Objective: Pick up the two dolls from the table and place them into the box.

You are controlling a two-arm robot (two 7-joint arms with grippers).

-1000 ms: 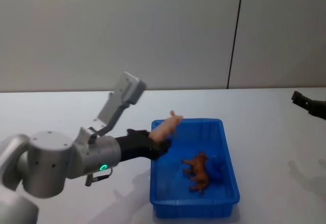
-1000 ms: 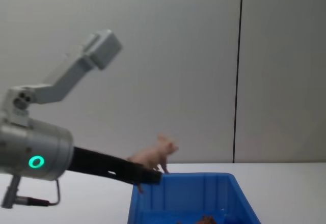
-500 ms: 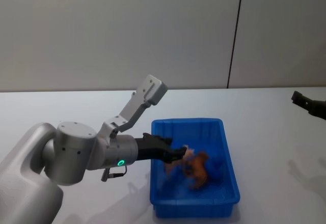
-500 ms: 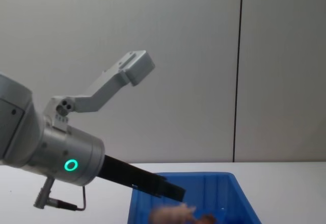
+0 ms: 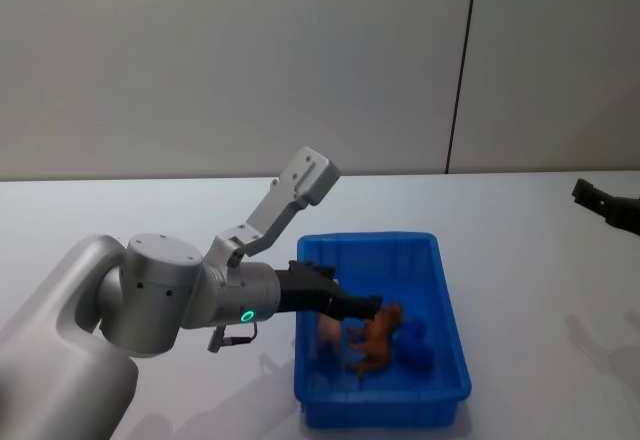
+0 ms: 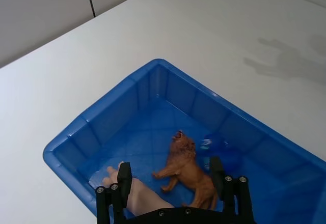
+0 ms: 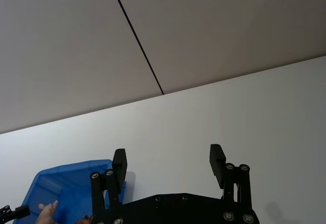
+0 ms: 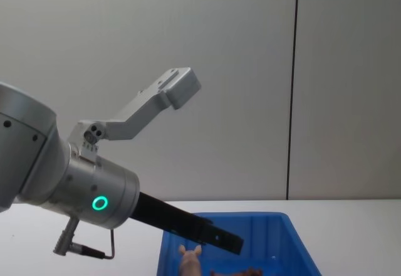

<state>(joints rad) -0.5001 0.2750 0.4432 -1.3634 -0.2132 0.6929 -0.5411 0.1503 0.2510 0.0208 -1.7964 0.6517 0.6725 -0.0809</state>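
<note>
While you watch the head view, note the left gripper reaching in over the left part of the blue box, its black fingers spread apart and holding nothing. Your left wrist view confirms it: the two fingers stand wide, one on each side, with both dolls lying on the box floor below them.

Brown doll: shaggy, four-legged, near the middle of the box floor, just beyond the left gripper's tips. In the left wrist view the brown doll lies between the two fingers, not touched by either as far as you can tell.

Pink pig doll: on the box floor just beside the brown one, toward the box's left wall, partly under the gripper. The left wrist view shows the pink pig doll close to one finger; contact is not clear. From the chest view you see the pig's pointed ears poking up inside the box, below the left gripper.

Box sits on the white worktop, right of the left arm.

Right gripper: parked at the far right edge of the head view, above the worktop, well apart from the box. Your right wrist view shows the right gripper with fingers apart and empty, the box farther off.
</note>
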